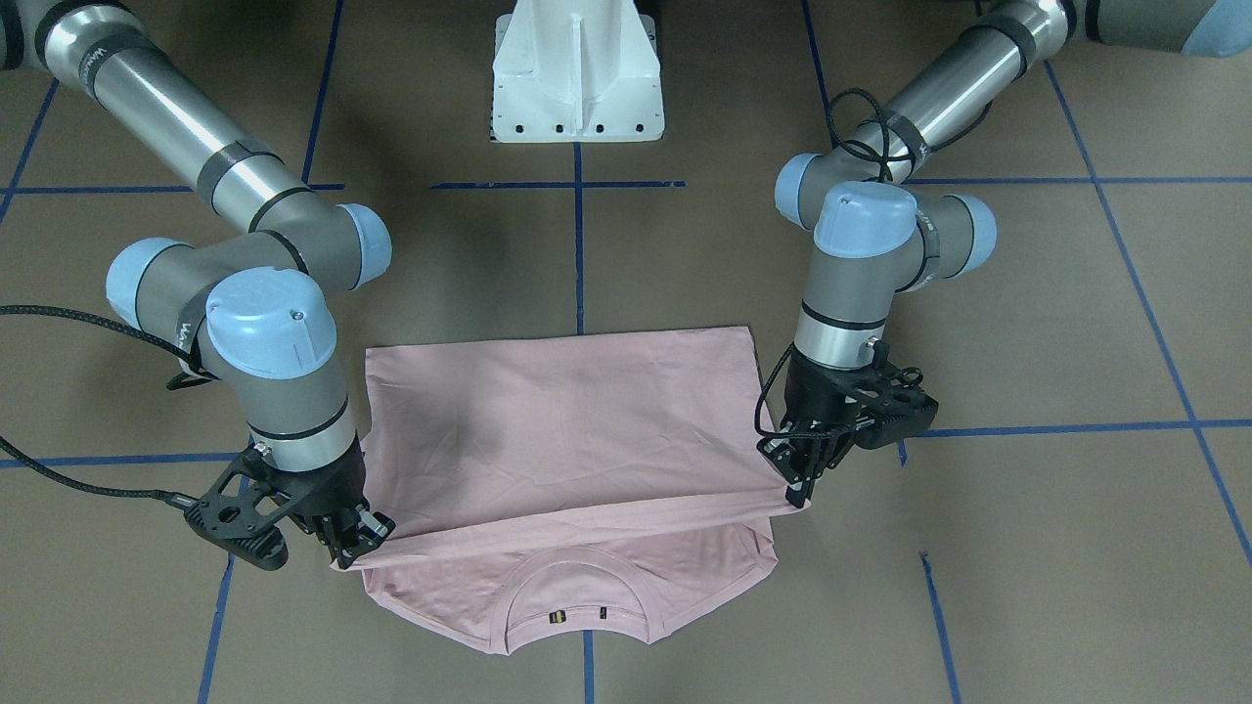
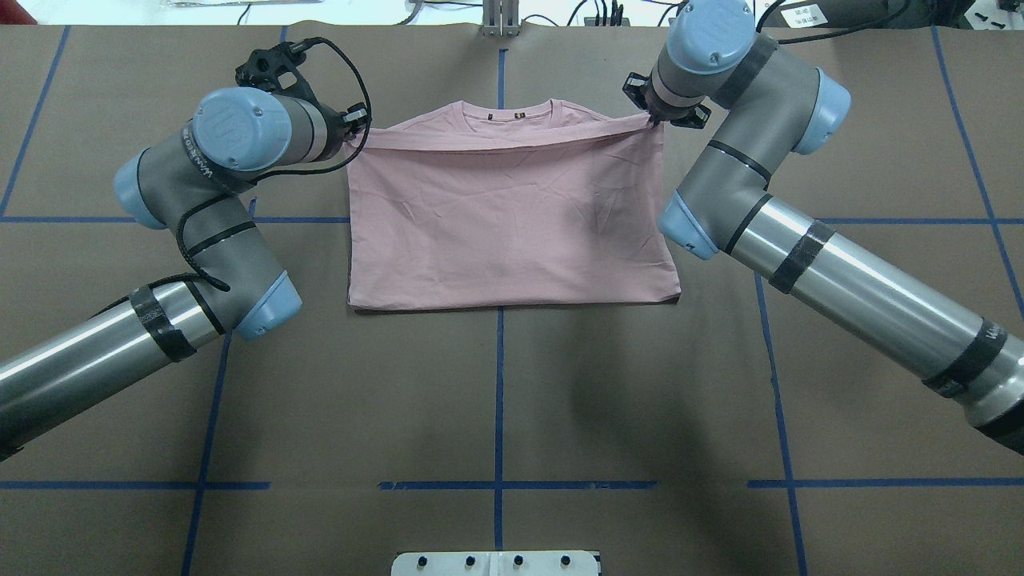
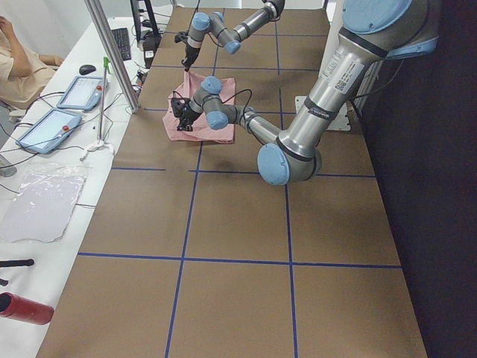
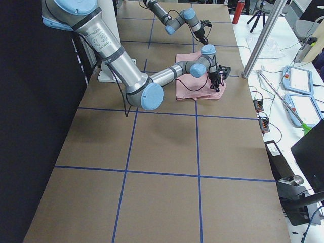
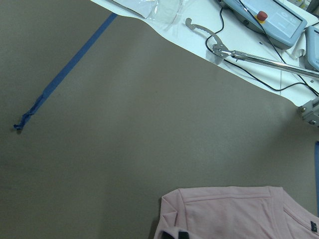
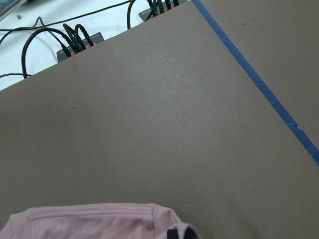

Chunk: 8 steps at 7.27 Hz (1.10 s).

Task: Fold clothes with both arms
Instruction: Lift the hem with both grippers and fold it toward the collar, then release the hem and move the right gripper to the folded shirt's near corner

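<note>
- Shirt lies on the far middle of the table, its lower half doubled over toward the collar.
- My left pincer and right pincer are each clamped on one corner of the lifted edge, so it runs taut and level, which I judge is for a square fold.
- Both wrists point steeply down, with the elbows spread wide.

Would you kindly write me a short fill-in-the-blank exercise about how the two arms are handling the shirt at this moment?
1. The T-shirt being folded is pale ____.
2. The left pincer and the right pincer each grip one end of the folded-over edge, which stops short of the shirt's round ____.
3. The brown table is divided into squares by lines of ____ tape.

Missing words: pink; collar; blue.
</note>
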Motion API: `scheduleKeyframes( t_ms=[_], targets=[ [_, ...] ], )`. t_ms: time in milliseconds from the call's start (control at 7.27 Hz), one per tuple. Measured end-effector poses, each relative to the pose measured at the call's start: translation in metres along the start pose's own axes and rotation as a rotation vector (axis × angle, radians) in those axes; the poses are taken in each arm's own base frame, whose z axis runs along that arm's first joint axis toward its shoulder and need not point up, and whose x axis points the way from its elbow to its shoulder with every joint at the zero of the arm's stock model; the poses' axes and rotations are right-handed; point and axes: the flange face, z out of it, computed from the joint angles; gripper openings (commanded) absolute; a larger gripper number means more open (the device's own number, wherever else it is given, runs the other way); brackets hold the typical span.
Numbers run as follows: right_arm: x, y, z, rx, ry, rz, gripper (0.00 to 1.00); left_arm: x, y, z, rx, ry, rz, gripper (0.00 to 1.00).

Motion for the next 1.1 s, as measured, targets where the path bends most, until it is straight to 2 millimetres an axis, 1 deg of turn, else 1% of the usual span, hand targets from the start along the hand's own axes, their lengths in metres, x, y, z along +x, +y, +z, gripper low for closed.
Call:
scheduleKeyframes(
  t_ms=[138, 275, 412, 550, 688, 825, 962, 1100],
  targets=[
    [-0.002, 0.004, 0.002, -0.003, -0.005, -0.005, 0.36, 0.004, 0.001, 0.001, -0.002, 0.001, 0.001, 0.18],
    [-0.004, 0.008, 0.005, -0.006, -0.008, -0.010, 0.52, 0.005, 0.004, 0.003, -0.005, 0.000, 0.003, 0.33],
    [-0.003, 0.011, 0.010, -0.008, -0.013, -0.014, 0.60, 0.005, 0.006, 0.005, -0.007, 0.005, 0.004, 0.39],
    [-0.002, 0.012, 0.012, -0.007, -0.023, -0.015, 0.61, 0.004, 0.006, 0.005, -0.007, 0.025, 0.003, 0.42],
    [-0.001, 0.012, 0.008, -0.006, -0.040, -0.012, 0.65, 0.005, 0.006, 0.002, -0.006, 0.049, -0.001, 0.43],
    [0.006, 0.018, -0.001, -0.012, -0.066, -0.013, 0.68, 0.007, 0.005, -0.002, -0.004, 0.074, -0.005, 0.43],
    [0.026, 0.037, -0.012, -0.029, -0.096, -0.016, 0.69, 0.009, 0.004, -0.009, -0.004, 0.095, -0.009, 0.43],
    [0.051, 0.066, -0.027, -0.056, -0.123, -0.003, 0.71, 0.009, 0.004, -0.013, -0.003, 0.107, -0.010, 0.43]
  ],
)
